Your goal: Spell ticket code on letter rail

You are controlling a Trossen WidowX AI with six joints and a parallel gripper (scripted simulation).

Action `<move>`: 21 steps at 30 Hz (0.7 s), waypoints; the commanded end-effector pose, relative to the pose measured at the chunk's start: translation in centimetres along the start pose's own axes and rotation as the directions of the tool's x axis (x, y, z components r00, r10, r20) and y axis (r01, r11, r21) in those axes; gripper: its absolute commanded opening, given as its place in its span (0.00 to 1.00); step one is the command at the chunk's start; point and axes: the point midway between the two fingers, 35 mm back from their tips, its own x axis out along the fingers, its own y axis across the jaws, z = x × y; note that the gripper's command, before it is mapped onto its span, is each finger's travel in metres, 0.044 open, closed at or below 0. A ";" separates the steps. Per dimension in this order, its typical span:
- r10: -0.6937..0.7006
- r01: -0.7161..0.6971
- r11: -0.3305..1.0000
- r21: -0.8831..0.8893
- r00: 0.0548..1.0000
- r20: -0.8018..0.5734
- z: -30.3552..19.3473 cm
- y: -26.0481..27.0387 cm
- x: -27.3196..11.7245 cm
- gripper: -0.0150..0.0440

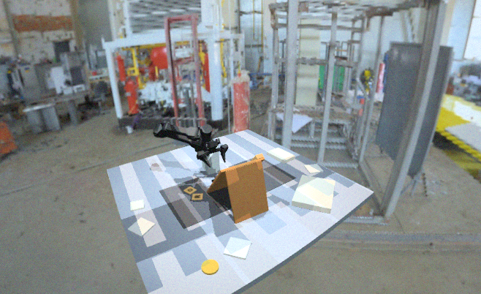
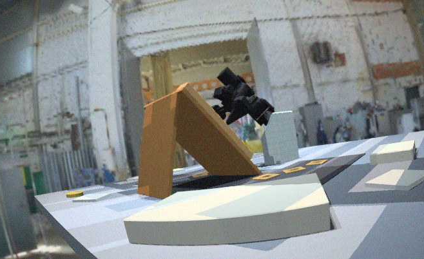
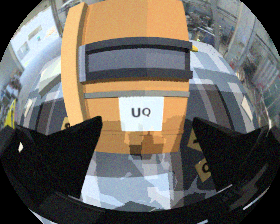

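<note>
Letter rail (image 3: 137, 61) faces the open end effector (image 1: 216, 161) (image 2: 224, 117) (image 3: 149, 121).

Wrist view: the left-hand letter tile (image 3: 67, 124) is mostly behind a finger of the end effector (image 1: 215, 161) (image 2: 224, 122) (image 3: 147, 120); its letter can't be read. The upper right-hand tile (image 3: 194, 141) is partly covered by the other finger, letter unclear. Board's (image 3: 166, 15) top edge is cut off by the frame. Top view: board (image 1: 248, 190) hides its rail and ticket; letters on the two visible tiles too small to read. Exterior: fingertips partly behind the board (image 2: 207, 135); near worktop (image 2: 88, 232) edge cropped. Background blurred.
</note>
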 end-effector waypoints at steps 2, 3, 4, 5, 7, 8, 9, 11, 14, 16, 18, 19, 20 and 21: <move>-0.002 0.002 1.000 -0.012 1.000 -0.002 -0.2 0.1 0.0 1.00; -0.002 0.002 1.000 -0.012 1.000 -0.002 -0.2 0.1 0.0 1.00; -0.002 0.002 1.000 -0.012 1.000 -0.002 -0.2 0.1 0.0 1.00; 0.002 -0.002 1.000 -0.025 1.000 -0.003 -0.1 0.1 0.0 1.00; 0.034 -0.036 0.991 -0.129 0.999 -0.013 1.2 0.3 -0.2 1.00; 0.058 -0.062 0.977 -0.206 0.998 -0.021 2.1 0.5 -0.4 1.00; 0.082 -0.088 0.955 -0.282 0.996 -0.031 2.9 0.7 -0.7 1.00; 0.129 -0.139 0.893 -0.428 0.990 -0.052 4.6 1.0 -1.2 1.00; 0.194 -0.208 0.755 -0.622 0.977 -0.091 7.0 1.5 -2.1 1.00; 0.233 -0.245 0.634 -0.733 0.965 -0.120 8.4 1.8 -2.9 1.00; 0.269 -0.272 0.497 -0.824 0.951 -0.152 9.7 2.0 -3.8 1.00; 0.286 -0.282 0.423 -0.861 0.943 -0.169 10.3 2.1 -4.2 1.00; 0.302 -0.290 0.346 -0.892 0.935 -0.187 10.9 2.1 -4.7 1.00; 0.317 -0.294 0.267 -0.918 0.926 -0.205 11.4 2.2 -5.2 1.00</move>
